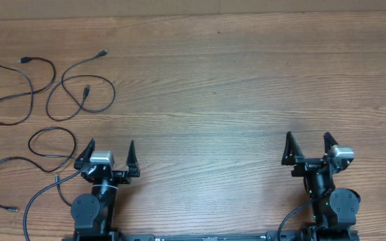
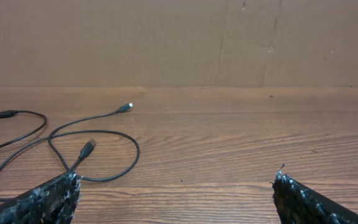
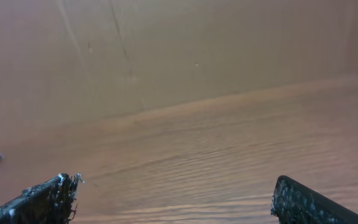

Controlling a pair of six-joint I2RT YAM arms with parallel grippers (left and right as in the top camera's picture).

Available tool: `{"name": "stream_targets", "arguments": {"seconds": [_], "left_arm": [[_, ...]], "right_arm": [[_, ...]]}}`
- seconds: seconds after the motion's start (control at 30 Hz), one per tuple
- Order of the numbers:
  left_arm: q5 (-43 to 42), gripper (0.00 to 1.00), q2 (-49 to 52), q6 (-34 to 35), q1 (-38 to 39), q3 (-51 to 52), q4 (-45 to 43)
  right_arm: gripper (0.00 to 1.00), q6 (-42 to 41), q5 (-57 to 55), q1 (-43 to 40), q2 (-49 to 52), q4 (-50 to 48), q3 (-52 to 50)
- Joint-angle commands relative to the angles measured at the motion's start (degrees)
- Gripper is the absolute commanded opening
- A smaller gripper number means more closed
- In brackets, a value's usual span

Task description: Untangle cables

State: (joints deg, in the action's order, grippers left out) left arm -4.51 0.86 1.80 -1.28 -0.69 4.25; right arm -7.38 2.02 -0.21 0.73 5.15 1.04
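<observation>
Three thin black cables lie apart on the left of the wooden table. One curves along the far left. A looped one lies beside it, and in the left wrist view its loop and plug are ahead and to the left. A third loops just left of the left arm. My left gripper stands open and empty, right of the cables. My right gripper is open and empty, with bare wood ahead and a cable's plug end at the left edge of its view.
A brown cardboard wall closes the table's far edge. A thicker black wire runs from the left gripper's camera back and to the left. The wooden tabletop spreads between and beyond the two arms.
</observation>
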Motion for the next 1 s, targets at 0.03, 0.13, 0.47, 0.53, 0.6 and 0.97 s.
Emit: {"name": "stream_targets", "arguments": {"seconds": [0.03,0.13,0.47,0.53,0.6,0.97], "left_arm": [[0.0,1.00,-0.6,1.2,-0.6,0.4,-0.1],[0.0,1.00,-0.6,1.2,-0.6,0.4,-0.1],[0.0,1.00,-0.6,1.2,-0.6,0.4,-0.1],[0.0,1.00,-0.6,1.2,-0.6,0.4,-0.1],[0.0,0.99,-0.6,1.2,-0.6,0.4,-0.1],[0.0,1.00,-0.6,1.2,-0.6,0.4,-0.1]], "right_arm": [[1.00,9.4,-1.3,0.5,-0.6,-0.2,-0.6],[1.00,10.0,-1.3,0.5,-0.6,-0.2,-0.6],[1.00,10.9,-1.5,0.5,-0.6,-0.2,-0.6],[1.00,10.9,-1.5,0.5,-0.6,-0.2,-0.6],[1.00,10.9,-1.5,0.5,-0.6,-0.2,-0.6],[1.00,10.9,-1.5,0.5,-0.6,-0.3,-0.6]]}}
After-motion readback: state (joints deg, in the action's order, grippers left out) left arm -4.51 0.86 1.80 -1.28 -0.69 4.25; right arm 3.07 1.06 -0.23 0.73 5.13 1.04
